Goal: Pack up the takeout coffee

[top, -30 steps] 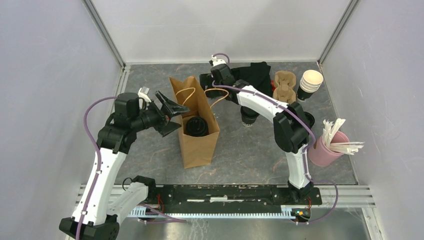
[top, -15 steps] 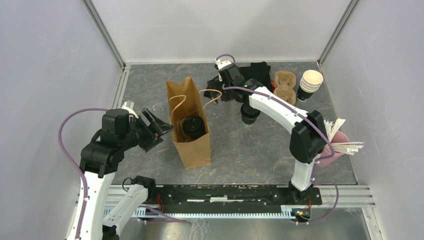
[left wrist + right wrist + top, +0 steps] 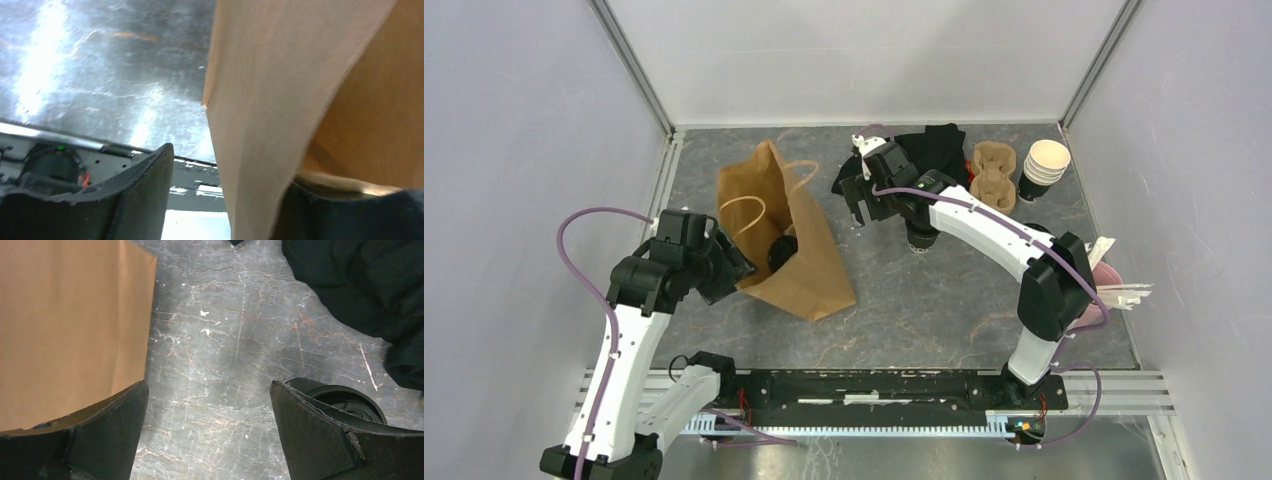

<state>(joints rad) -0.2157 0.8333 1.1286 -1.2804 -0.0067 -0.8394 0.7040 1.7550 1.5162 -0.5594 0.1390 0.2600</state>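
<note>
Your left gripper [image 3: 730,266] sits at the mouth of the paper bag [image 3: 809,270], its fingers partly apart with one wall of the bag between them. In the left wrist view there is a clear gap between the paper and one finger [image 3: 142,197], so the wall is straddled, not pinched. The bag leans over toward your left arm. Its long axis runs from the base at the near right up to the rim at the far left, and the mouth faces left.

One lidded cup [image 3: 780,252] shows as a dark shape inside the bag mouth, just beside that gripper; which way its lid points you cannot tell from here. The second lidded cup [image 3: 350,399] stands upright on the table [image 3: 225,340], lid up and axis vertical, to the right of the bag and partly under your right arm.

Your right gripper [image 3: 209,385] hangs wide and holds nothing. It is above bare table between the bag and that cup, its right finger [image 3: 320,435] just in front of the lid
</note>
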